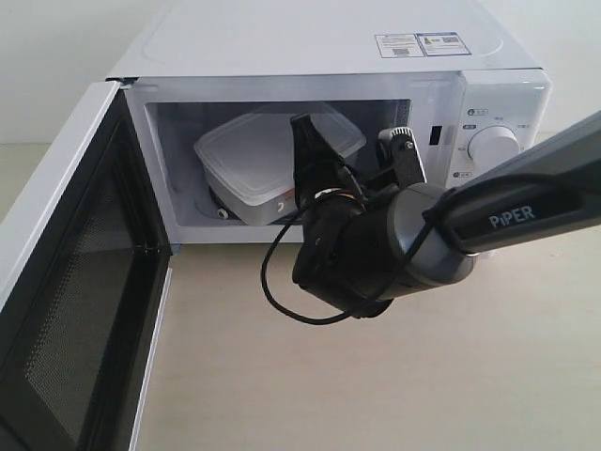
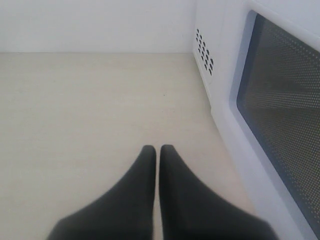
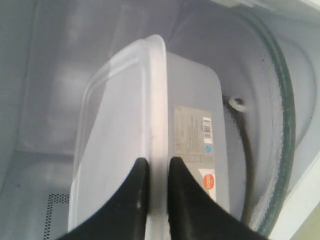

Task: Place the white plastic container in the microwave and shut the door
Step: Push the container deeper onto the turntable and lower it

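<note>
The white plastic container (image 1: pixel 254 160) is inside the open cavity of the microwave (image 1: pixel 310 47), tilted, its near end lifted over the glass turntable (image 3: pixel 280 115). My right gripper (image 3: pixel 157 167) reaches into the cavity and is shut on the container's lid rim (image 3: pixel 156 100); the label (image 3: pixel 195 140) faces the turntable side. In the exterior view that gripper (image 1: pixel 315 160) partly hides the container. The door (image 1: pixel 66 310) stands wide open at the left, its mesh window (image 2: pixel 285 115) seen in the left wrist view. My left gripper (image 2: pixel 158 150) is shut on nothing above the table, beside the door.
The microwave's dial (image 1: pixel 490 146) and control panel are right of the cavity, behind the right arm (image 1: pixel 526 202). A loose black cable (image 1: pixel 282 291) hangs under the right wrist. The beige tabletop (image 1: pixel 376 376) stretches in front. Vent holes (image 2: pixel 204 49) mark the microwave's side.
</note>
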Available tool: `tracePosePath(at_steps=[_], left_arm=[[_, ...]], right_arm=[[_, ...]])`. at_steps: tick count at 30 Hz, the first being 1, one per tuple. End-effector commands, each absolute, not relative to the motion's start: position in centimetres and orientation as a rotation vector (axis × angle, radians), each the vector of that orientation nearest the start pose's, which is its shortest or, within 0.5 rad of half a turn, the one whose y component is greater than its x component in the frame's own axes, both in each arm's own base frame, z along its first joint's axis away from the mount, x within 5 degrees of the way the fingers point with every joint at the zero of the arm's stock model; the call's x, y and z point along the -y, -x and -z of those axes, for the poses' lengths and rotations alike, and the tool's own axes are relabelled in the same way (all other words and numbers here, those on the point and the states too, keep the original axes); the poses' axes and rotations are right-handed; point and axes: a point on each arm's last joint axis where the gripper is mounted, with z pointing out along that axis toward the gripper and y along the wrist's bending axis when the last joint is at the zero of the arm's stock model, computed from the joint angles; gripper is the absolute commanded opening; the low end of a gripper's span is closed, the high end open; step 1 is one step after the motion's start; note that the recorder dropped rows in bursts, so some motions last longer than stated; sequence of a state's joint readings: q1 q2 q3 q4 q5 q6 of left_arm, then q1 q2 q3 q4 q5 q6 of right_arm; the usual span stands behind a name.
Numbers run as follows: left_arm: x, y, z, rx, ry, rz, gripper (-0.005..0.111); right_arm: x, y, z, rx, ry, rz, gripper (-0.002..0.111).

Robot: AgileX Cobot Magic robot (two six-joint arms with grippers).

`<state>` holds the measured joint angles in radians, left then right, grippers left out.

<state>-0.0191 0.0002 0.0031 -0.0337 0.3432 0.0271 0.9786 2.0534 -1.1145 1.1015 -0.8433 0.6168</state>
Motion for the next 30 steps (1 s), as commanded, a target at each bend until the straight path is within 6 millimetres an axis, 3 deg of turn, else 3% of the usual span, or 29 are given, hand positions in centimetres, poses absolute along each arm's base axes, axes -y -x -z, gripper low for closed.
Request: tracePosePath(at_steps=[1, 9, 16, 23, 27, 30], left_arm=[[0.2, -5.4, -18.2, -1.824, -0.006, 0.036, 0.004], [0.2, -5.4, -18.2, -1.824, -0.006, 0.036, 0.004], [0.2, -5.4, -18.2, -1.824, -0.006, 0.036, 0.004], [0.2, -5.4, -18.2, -1.824, -0.006, 0.036, 0.004], [0.2, -5.4, -18.2, -1.824, -0.006, 0.036, 0.004], [0.2, -5.4, -18.2, -1.824, -0.006, 0.036, 0.004]], right_arm=[[-30.6, -28.1, -15.9, -1.681, -0.973, -1.018, 0.014], [-31.2, -28.4, -15.4, -1.680, -0.935, -1.041, 0.024], [-31.4, -28.2, -15.9, -1.677, -0.916, -1.076, 0.050], [-30.5, -26.6, -16.4, -1.836, -0.882, -1.070, 0.053], [-29.7, -24.8, -16.5, -2.016, -0.644, -1.003, 0.052], [-29.4, -23.4, -16.7, -2.120, -0.207, -0.876, 0.045]])
